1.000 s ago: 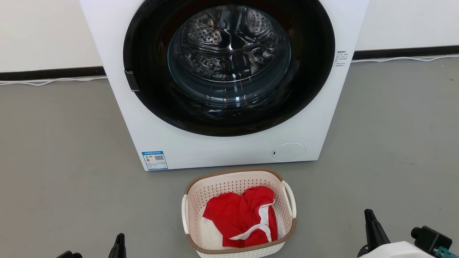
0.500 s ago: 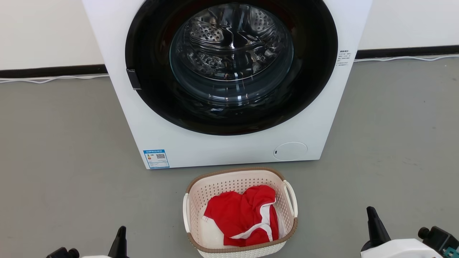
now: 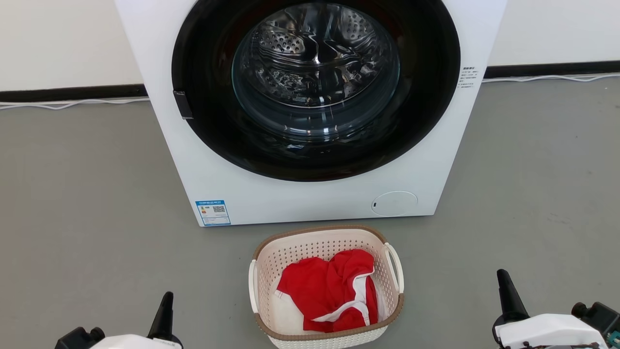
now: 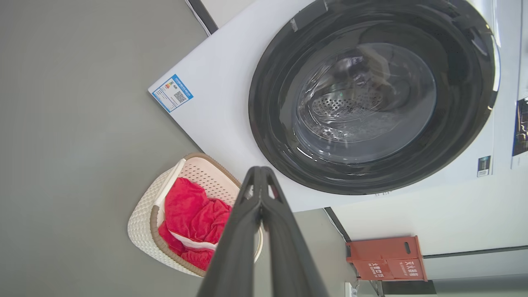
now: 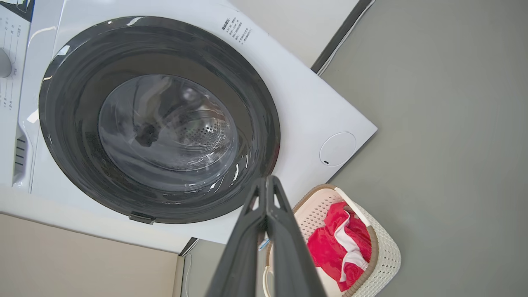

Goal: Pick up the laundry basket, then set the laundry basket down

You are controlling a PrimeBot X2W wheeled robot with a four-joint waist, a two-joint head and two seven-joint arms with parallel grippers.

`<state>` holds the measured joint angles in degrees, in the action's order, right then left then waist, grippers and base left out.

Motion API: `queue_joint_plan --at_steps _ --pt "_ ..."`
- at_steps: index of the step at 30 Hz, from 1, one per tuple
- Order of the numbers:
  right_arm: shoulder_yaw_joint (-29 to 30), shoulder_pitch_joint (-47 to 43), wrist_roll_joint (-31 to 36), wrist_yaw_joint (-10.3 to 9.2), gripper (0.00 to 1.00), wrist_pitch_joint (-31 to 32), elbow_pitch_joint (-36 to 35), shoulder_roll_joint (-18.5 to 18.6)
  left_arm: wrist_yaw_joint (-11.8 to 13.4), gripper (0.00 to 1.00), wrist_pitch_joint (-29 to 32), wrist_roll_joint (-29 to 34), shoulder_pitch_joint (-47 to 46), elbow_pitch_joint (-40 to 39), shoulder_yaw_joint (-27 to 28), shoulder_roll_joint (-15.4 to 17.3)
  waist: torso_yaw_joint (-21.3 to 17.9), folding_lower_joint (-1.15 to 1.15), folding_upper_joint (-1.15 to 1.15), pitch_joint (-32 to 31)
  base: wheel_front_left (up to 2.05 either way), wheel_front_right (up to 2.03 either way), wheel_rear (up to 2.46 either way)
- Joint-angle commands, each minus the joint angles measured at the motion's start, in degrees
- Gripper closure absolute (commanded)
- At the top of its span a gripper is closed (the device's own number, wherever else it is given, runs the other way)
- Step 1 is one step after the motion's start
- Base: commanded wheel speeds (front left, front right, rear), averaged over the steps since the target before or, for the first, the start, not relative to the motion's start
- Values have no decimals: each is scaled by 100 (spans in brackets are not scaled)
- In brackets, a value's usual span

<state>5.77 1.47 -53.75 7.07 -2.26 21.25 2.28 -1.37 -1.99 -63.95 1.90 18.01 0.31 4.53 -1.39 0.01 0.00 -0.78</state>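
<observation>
Centrally, laundry basket point(image 3: 310, 248), between closed left pincer point(image 3: 167, 296) and closed right pincer point(image 3: 501, 275), touching neither.

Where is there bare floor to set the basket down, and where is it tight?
Bare floor lies left of the laundry basket up to the left gripper, and right of it toward the right gripper. Tight: the narrow strip between basket and washing machine.

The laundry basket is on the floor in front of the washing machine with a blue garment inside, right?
Not quite. The head view shows the laundry basket on the floor in front of the washing machine with a red garment inside, not blue.
</observation>
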Motion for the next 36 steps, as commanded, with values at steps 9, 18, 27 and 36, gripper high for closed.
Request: queue_joint_plan --at_steps 9,18,27,36 --pt "-21 320 -896 29 100 210 -286 48 -177 100 184 -648 -418 -229 242 -4 29 0 0 20 0 0 0" --pt "0 354 -1556 32 100 359 -384 50 -274 100 333 -1134 -506 -266 327 -40 54 0 0 37 0 0 0" --pt "19 384 -2141 34 100 490 -471 53 -360 100 465 -1565 -583 -299 403 -72 76 0 0 52 0 0 0" --pt "40 418 -2798 37 100 638 -568 55 -458 100 614 -2050 -671 -336 488 -108 100 0 0 69 0 0 0"
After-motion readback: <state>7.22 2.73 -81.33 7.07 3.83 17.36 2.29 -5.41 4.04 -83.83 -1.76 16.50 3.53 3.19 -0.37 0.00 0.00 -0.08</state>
